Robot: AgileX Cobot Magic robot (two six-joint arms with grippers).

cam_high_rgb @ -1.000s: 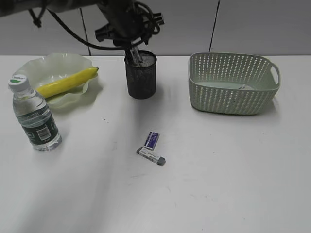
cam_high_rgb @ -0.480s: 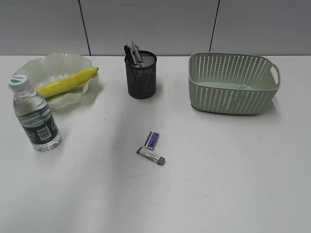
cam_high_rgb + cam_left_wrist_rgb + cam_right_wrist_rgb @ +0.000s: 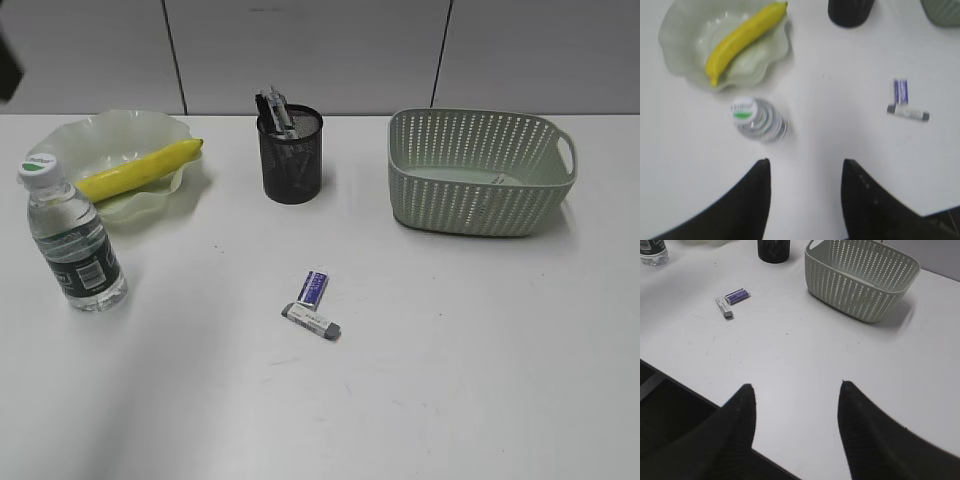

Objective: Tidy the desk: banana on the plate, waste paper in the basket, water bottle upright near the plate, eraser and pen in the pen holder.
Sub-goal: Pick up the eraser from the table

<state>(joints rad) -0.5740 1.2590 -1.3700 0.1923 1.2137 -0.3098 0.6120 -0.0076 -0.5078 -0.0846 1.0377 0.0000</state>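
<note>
Eraser (image 3: 313, 287) lies on the bare counter (image 3: 480, 350), apart from the black cup (image 3: 291, 154); pinch it across its short sides, then release it above the rim. Left gripper (image 3: 805, 172) and right gripper (image 3: 796, 395) hang empty, jaws apart. A second ago an arm hung over that cup; now it's gone.

I saw the white worktop (image 3: 480, 380) carrying the plate (image 3: 80, 140) at ten o'clock, the upright water bottle (image 3: 75, 240) at nine just in front of it, the pen holder (image 3: 291, 160) at twelve, and the basket (image 3: 478, 172) at two. Near the centre lay two small erasers (image 3: 313, 303), touching each other.
</note>
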